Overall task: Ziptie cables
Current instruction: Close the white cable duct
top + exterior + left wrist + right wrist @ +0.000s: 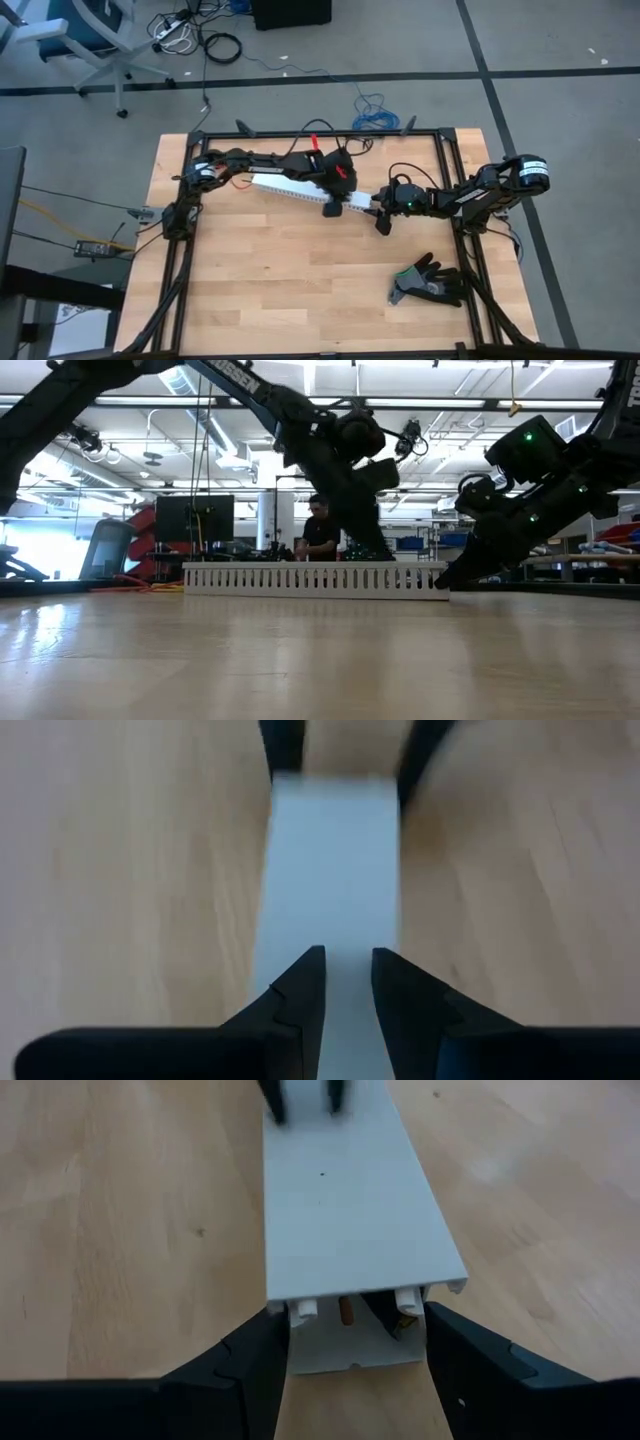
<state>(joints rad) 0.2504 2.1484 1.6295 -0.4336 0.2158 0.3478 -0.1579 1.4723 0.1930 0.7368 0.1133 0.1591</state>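
Observation:
A white slotted duct [300, 190] lies flat on the table, with a plain cover on top [340, 1200]. Cable ends, white [303, 1312] and orange [345, 1310], show inside its open right end. The ziptie is not in view. My left gripper [348, 970] points down over the cover near the duct's right end, its fingers a narrow gap apart with nothing between them. It also shows in the high view [333, 207]. My right gripper [355, 1365] is at the duct's right end, with one finger on each side. It also shows in the high view [383, 218]. My left gripper stands over the duct's cover [335, 870]; I cannot tell whether its fingertips touch it. My right gripper holds the duct's right end between its two fingers, one on each long side wall [290, 1330]. It comes slanting down from the table's right, along the duct. The duct stays flat on the table.
A black glove [430, 280] lies on the table near the right front. A black frame [320, 133] runs round the table. A blue coil [370, 115] lies on the floor beyond the far edge. A person [320, 530] shows in the room behind.

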